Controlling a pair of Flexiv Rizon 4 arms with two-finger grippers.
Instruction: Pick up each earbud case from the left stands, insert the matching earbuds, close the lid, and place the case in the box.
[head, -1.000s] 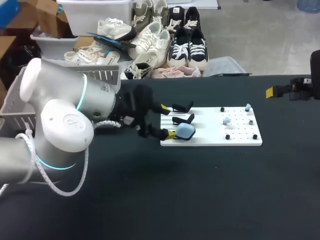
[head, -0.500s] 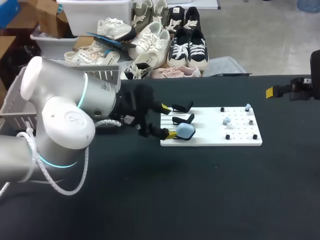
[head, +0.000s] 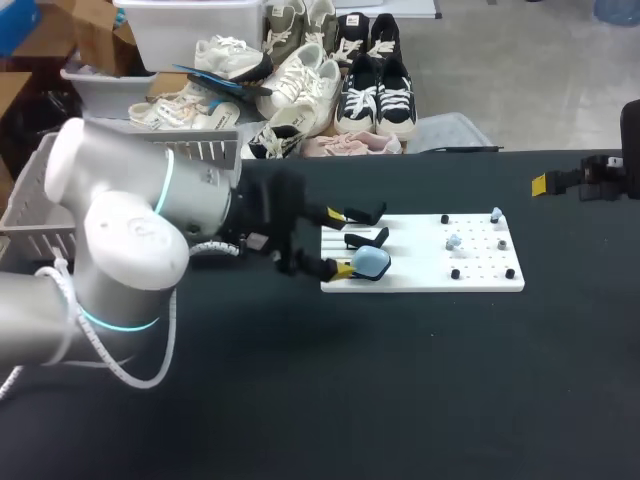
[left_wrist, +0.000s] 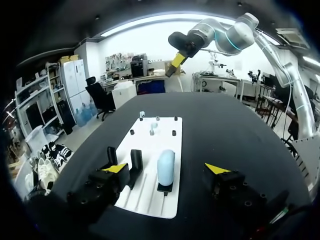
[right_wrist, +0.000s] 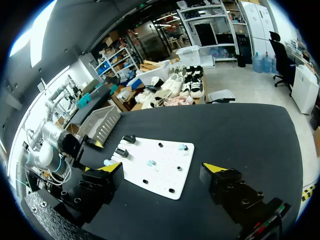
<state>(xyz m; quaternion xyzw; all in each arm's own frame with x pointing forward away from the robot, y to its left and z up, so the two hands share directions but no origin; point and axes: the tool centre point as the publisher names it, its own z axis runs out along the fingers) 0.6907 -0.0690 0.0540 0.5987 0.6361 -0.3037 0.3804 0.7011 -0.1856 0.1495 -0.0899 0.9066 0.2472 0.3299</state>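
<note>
Barely shifted, left pincer (left_wrist: 166, 169) gapes beside blue case (left_wrist: 166, 161) on white board (left_wrist: 148, 196), black table (left_wrist: 230, 132).

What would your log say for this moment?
left gripper: open, facing blue case | blue case: on stand, ungripped | right gripper: open, away from white board

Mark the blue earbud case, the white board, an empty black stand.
blue earbud case (left_wrist: 166, 166): left wrist view, middle of its shell.
white board (head: 420, 272): head view, bare patch by the near edge.
empty black stand (head: 367, 239): head view, its raised arm.
</note>
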